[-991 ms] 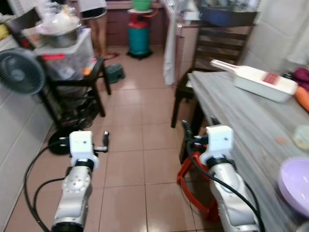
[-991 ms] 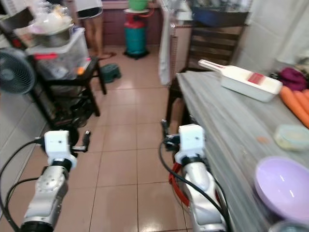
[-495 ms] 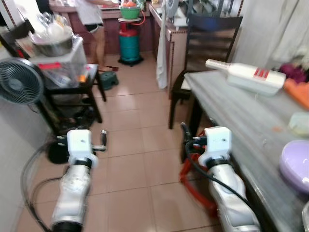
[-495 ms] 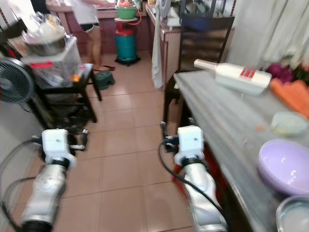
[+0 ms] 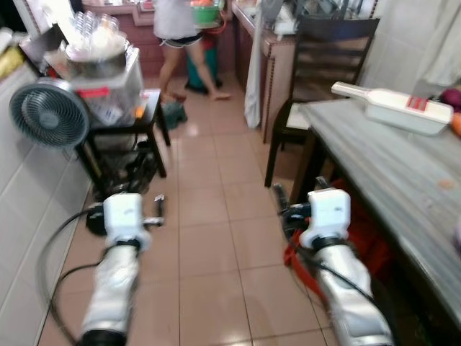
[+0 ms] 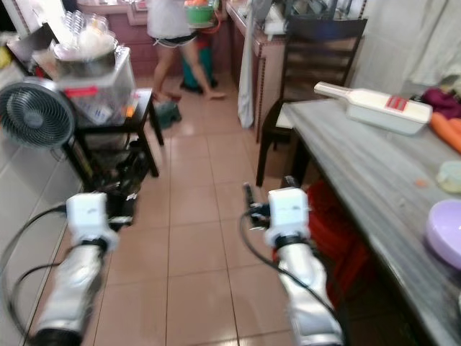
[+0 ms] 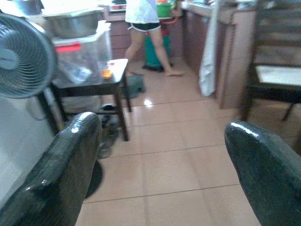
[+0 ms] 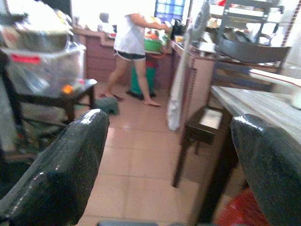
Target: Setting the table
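Right eye view puts the lilac round plastic bowl (image 6: pixel 444 234) at the near right of the long grey wooden table (image 6: pixel 360 151), with a small pale green lidded tub (image 6: pixel 451 175) just beyond it and a white rectangular plastic slicer with a red label (image 6: pixel 371 109) at the table's far end. An orange carrot (image 6: pixel 448 131) lies by the slicer.

Both arms are held forward over the tiled floor, the right one close beside the table. The left gripper (image 7: pixel 162 155) has its two black fingers (image 7: pixel 70 165) spread wide with nothing between them; the right gripper (image 8: pixel 169 160) is likewise wide apart and empty, pointing down the kitchen past a dark wooden chair (image 8: pixel 235 70).

A person (image 6: pixel 171 36) in a white top stands at the far counter, well beyond a grey floor fan (image 6: pixel 34 115).

Judging by its look, the bowl is light, stiff and smooth, so it may slide or tip if pinched low. Its rim seems the best hold, one finger inside and one outside, with moderate squeeze.
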`<state>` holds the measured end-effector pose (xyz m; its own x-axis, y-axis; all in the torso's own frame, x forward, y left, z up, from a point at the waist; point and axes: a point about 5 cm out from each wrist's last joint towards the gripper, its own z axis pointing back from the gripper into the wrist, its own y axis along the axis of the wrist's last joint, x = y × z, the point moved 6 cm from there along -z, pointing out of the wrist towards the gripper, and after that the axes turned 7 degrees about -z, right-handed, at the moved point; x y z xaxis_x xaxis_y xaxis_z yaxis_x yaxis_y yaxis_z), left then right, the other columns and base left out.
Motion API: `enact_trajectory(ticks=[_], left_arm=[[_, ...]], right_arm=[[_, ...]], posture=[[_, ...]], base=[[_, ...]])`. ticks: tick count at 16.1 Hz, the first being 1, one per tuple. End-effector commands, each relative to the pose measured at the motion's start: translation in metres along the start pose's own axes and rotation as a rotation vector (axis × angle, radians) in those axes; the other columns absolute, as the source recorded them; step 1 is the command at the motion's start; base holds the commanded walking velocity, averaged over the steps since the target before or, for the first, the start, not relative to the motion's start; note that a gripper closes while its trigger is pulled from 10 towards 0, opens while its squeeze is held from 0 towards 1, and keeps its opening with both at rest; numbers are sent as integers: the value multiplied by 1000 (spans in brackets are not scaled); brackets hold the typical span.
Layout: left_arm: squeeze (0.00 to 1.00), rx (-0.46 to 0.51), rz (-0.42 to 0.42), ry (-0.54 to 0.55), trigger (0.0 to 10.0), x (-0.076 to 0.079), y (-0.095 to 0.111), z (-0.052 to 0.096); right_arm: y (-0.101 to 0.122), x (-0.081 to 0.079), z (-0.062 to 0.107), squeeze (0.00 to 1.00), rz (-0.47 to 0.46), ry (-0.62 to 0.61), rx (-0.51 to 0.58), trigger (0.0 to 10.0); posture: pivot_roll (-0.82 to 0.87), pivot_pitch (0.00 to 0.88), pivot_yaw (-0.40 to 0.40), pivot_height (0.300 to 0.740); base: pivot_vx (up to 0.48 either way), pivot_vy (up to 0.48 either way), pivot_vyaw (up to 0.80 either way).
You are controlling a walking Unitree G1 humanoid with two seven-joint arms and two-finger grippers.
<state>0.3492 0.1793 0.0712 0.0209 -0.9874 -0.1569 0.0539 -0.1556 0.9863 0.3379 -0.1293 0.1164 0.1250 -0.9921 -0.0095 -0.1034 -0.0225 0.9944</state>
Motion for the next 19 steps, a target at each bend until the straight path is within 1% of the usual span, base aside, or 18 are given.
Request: enact_trajectory(ticks=[1,4,12,15,19], left_arm=[[0,1,-17,13,10000,-10,1,-1],[0,1,-18,12,10000,-10,1,-1],[0,0,-21,14,10000,-9,0,-1],[0,-1,-21,11,10000,-8,0,-2],[0,-4,-22,8,10000,-7,-1,-2]], right_arm=[[5,-9,-3,0,-15,25,16,10000],[5,-10,-3,0,-12,28,17,10000],[5,-13,-4,0,-7,40,18,10000],[4,-12,-4,0,-10,38,18,10000],[4,-12,-3,0,-12,36,17,10000]], posture=[[-18,0,8,740],[-17,0,8,740],[-16,0,9,740],[-15,0,9,740],[-17,0,11,740]], base=[[0,345,0],[0,346,0],[0,480,0],[0,480,529],[0,480,0]])
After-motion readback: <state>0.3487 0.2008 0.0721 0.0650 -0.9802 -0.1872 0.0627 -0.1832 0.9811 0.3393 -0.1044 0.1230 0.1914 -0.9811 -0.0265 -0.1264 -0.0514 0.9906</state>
